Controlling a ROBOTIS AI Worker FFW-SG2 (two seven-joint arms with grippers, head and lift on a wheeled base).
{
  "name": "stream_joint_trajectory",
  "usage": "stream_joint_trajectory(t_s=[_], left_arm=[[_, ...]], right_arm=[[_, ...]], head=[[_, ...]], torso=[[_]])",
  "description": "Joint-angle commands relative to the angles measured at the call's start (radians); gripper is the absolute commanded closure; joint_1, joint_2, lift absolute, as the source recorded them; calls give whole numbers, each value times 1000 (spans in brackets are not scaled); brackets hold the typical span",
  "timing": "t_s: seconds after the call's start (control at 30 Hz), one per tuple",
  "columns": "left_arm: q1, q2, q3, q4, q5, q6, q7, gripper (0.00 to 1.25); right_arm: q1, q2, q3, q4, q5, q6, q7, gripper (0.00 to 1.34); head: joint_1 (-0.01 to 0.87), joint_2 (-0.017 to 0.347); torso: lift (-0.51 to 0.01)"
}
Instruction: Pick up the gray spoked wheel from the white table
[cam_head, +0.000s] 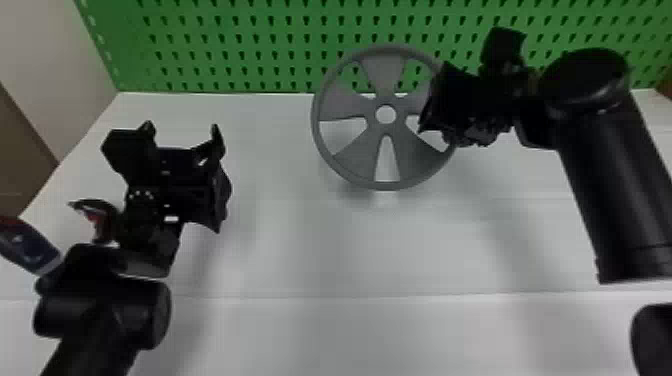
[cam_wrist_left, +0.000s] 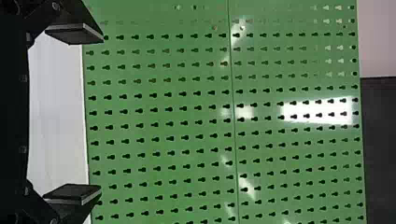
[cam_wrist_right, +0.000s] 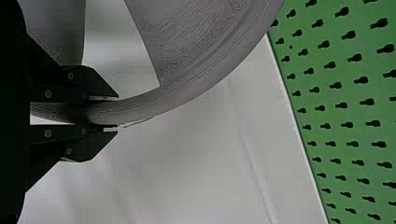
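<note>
The right pincer (cam_wrist_right: 116, 113) has the gray spoked wheel (cam_head: 385, 129) pinched by its rim, the wheel reaching out to that pincer's left. This looks like the lift: the lower rim seems well above the worktop (cam_head: 320, 250), so the next move calls for a steady raise without slackening. The left pincer (cam_head: 181, 127), well apart, is spread. The wheel is matte and finely ridged, perhaps printed plastic, with flaring spokes and a round hub hole. Beyond both pincers stands green pegboard (cam_wrist_left: 163, 119) with keyhole-shaped slots.
</note>
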Motion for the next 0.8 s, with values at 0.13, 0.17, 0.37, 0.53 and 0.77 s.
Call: stream_joint_trajectory(t_s=[0.13,0.17,0.37,0.53,0.77], left_arm=[[10,0,15,-26,9,0,0,150],[10,0,15,-29,12,0,0,150],[10,-2,10,-35,20,0,0,151],[13,-2,9,-37,24,0,0,151],[18,-3,4,-40,34,0,0,151]], right_arm=[[134,12,-11,-175,251,-123,196,1078],[151,15,-15,-192,280,-141,224,1078],[231,24,-54,-238,432,-216,434,1078],[304,28,-39,-278,564,-368,569,1078],[363,40,-24,-288,721,-532,722,1082]], head=[[806,44],[806,44],[806,44],[806,44],[806,44]], torso=[[-98],[-98],[-98],[-98],[-98]])
